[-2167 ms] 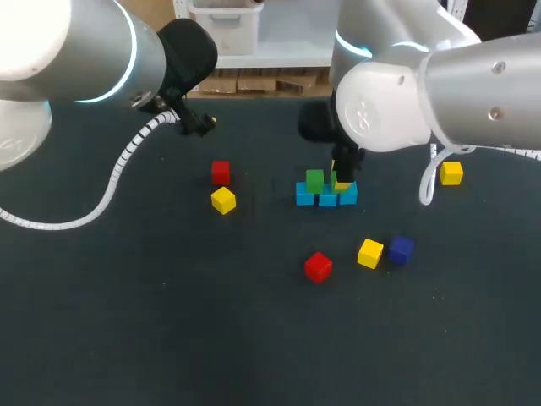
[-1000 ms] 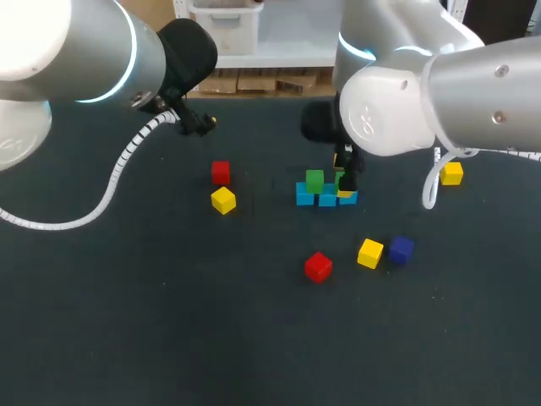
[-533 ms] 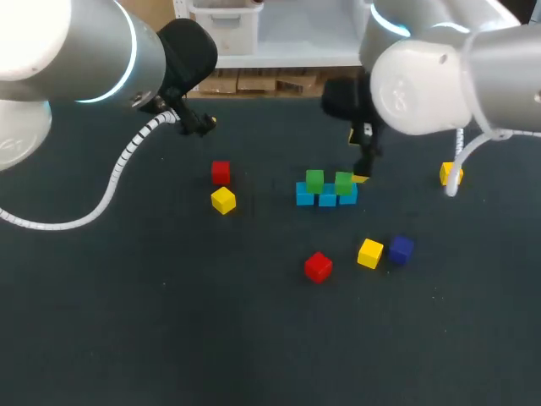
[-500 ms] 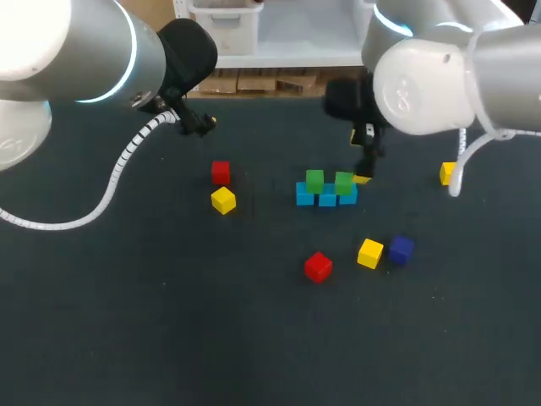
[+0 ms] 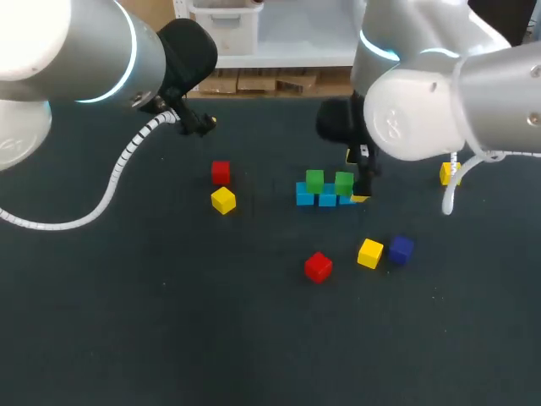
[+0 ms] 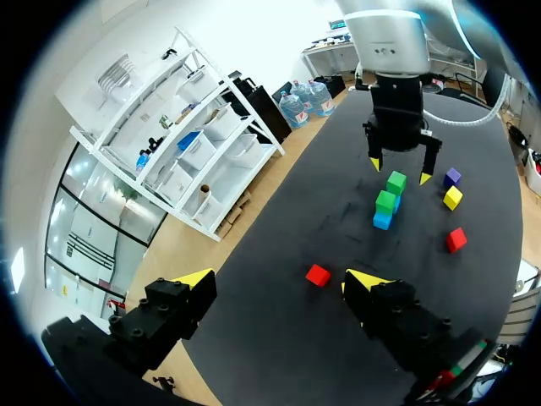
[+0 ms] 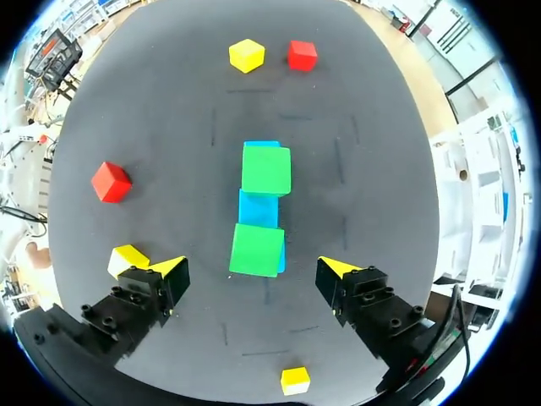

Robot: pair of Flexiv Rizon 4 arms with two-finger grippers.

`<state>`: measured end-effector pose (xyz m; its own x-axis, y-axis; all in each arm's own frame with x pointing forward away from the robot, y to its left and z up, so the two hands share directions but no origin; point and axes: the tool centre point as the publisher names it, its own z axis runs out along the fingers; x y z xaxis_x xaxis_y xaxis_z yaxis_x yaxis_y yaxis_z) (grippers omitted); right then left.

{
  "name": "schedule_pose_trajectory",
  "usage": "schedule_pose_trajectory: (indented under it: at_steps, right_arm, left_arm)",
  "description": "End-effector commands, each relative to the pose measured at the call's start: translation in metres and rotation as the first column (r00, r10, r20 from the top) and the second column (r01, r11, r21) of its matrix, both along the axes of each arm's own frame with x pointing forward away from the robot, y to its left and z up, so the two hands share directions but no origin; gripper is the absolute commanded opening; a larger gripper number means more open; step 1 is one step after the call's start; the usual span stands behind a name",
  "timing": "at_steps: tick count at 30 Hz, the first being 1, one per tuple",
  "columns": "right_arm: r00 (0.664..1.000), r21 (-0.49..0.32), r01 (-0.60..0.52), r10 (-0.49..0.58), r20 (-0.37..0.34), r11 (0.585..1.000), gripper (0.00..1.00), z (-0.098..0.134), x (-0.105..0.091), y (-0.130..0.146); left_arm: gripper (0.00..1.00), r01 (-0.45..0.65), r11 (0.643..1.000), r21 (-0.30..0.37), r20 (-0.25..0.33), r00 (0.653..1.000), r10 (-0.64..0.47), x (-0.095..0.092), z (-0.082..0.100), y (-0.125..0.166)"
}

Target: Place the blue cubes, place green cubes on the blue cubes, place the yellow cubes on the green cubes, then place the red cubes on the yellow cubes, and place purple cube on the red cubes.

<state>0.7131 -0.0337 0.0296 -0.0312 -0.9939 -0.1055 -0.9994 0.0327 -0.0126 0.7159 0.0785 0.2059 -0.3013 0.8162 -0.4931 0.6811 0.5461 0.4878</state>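
Note:
Three blue cubes lie in a row at mid-table. A green cube sits on the left end and a second green cube on the right end. My right gripper hangs open just right of that stack. In the right wrist view its gripper straddles the near green cube without touching it. Two red cubes, three yellow cubes and a purple cube lie loose. My left gripper is open and empty at the far left.
The table is dark. The loose cubes are spread left of, in front of and right of the stack. My right arm's white cable hangs near the far-right yellow cube.
My right gripper let go of the second green cube on the blue row, drew up and to the right, then came back down beside it. The left arm stayed still.

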Motion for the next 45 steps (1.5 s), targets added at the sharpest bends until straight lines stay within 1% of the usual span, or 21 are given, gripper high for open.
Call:
schedule_pose_trajectory:
  at_steps: [1,3,4,16,18,19,22,23,25,28,30,33,34,36,45]
  right_arm:
    - [1.0,-0.015,-0.004,0.004,-0.004,1.0,0.64,-0.0035,0.0064,0.0021]
    - [1.0,-0.021,-0.009,0.009,0.004,1.0,0.52,-0.0044,0.0072,0.0018]
    - [1.0,-0.025,-0.012,0.012,0.008,1.0,0.5,-0.0045,0.0074,0.0018]
    - [0.999,-0.041,-0.033,0.034,0.029,0.999,0.51,-0.0061,0.009,0.0029]
    - [0.999,-0.045,-0.041,0.043,0.034,0.998,0.53,-0.0059,0.0092,0.0031]
    - [0.998,-0.046,-0.043,0.044,0.035,0.998,0.58,-0.0059,0.0091,0.0032]
    - [0.998,-0.044,-0.048,0.05,0.037,0.998,0.66,-0.006,0.0088,0.0031]
    - [0.998,-0.044,-0.052,0.054,0.039,0.998,0.76,-0.006,0.0086,0.003]
    - [0.997,-0.045,-0.057,0.059,0.041,0.997,0.87,-0.0062,0.0085,0.0027]
    - [0.997,-0.049,-0.059,0.061,0.05,0.997,0.87,-0.007,0.0098,0.0018]
    - [0.997,-0.051,-0.059,0.062,0.053,0.997,0.82,-0.0071,0.0102,0.0016]
    - [0.997,-0.054,-0.06,0.063,0.054,0.997,0.49,-0.0072,0.0104,0.0015]
    - [0.997,-0.054,-0.06,0.063,0.053,0.997,0.46,-0.0073,0.0107,0.0015]
    - [0.997,-0.053,-0.06,0.062,0.053,0.997,0.44,-0.0073,0.0109,0.0015]
    - [0.996,-0.051,-0.067,0.07,0.048,0.996,0.44,-0.0074,0.0102,0.0015]
  left_arm:
    - [1.0,0.002,1.0,-0.001,-0.001,1.0,-0.002,0.0006,-0.0001,0.0004]
    - [1.0,0.002,1.0,-0.001,-0.001,1.0,-0.002,0.0006,-0.0001,0.0004]
    - [1.0,0.002,1.0,-0.001,-0.001,1.0,-0.002,0.0006,-0.0001,0.0004]
    - [1.0,0.002,1.0,-0.001,-0.001,1.0,-0.002,0.0006,-0.0001,0.0004]
    - [1.0,0.002,1.0,-0.001,-0.001,1.0,-0.002,0.0006,-0.0001,0.0004]
    - [1.0,0.002,1.0,-0.001,-0.001,1.0,-0.002,0.0006,-0.0001,0.0004]
    - [1.0,0.002,1.0,-0.001,-0.001,1.0,-0.002,0.0006,-0.0001,0.0004]
    - [1.0,0.002,1.0,-0.001,-0.001,1.0,-0.002,0.0006,-0.0001,0.0004]
    - [1.0,0.002,1.0,-0.001,-0.001,1.0,-0.002,0.0006,-0.0001,0.0004]
    - [1.0,0.002,1.0,-0.001,-0.001,1.0,-0.002,0.0006,-0.0001,0.0004]
    - [1.0,0.002,1.0,-0.001,-0.001,1.0,-0.002,0.0006,-0.0001,0.0004]
    - [1.0,0.002,1.0,-0.001,-0.001,1.0,-0.002,0.0006,-0.0001,0.0004]
    - [1.0,0.002,1.0,-0.001,-0.001,1.0,-0.002,0.0006,-0.0001,0.0004]
    - [1.0,0.002,1.0,-0.001,-0.001,1.0,-0.002,0.0006,-0.0001,0.0004]
    - [1.0,0.002,1.0,-0.001,-0.001,1.0,-0.002,0.0006,-0.0001,0.0004]
